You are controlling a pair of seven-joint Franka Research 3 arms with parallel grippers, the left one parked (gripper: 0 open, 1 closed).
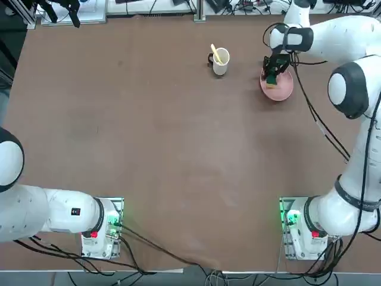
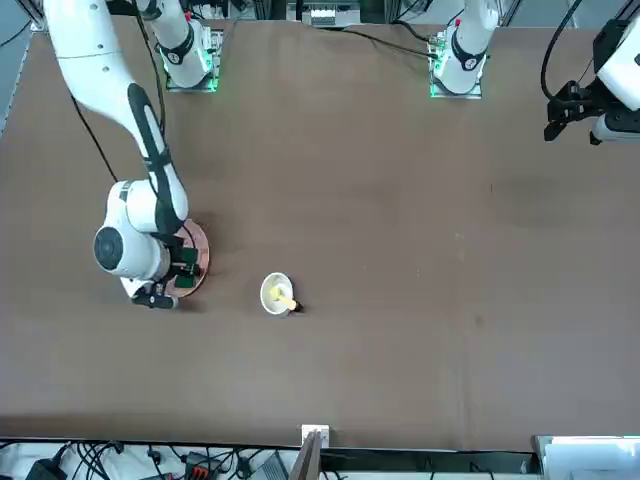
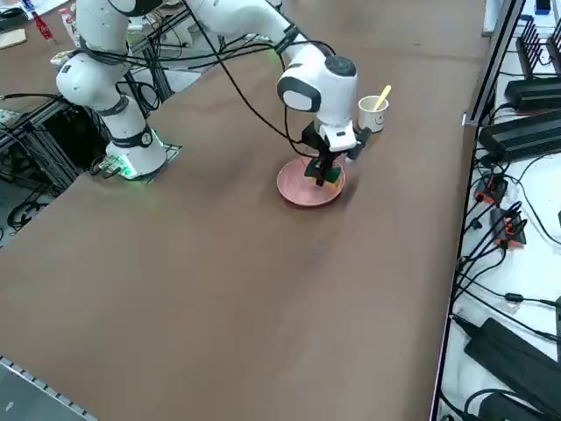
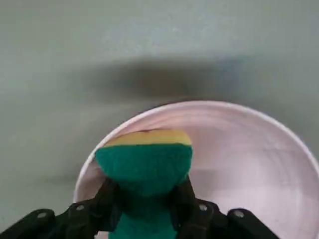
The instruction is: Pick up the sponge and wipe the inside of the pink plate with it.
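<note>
Fingers point(image 4: 108, 196) of the right gripper point(image 4: 144, 209) are pressed shut on the sponge point(image 4: 144, 164), which we see pinched between them, green body with its yellow layer at the far end. We hold it over the pink plate point(image 4: 249, 164), near its rim, beside the white mug point(image 1: 221, 62). We judge the wiping step is in hand; next we should press the sponge down and sweep across the plate's inside.
</note>
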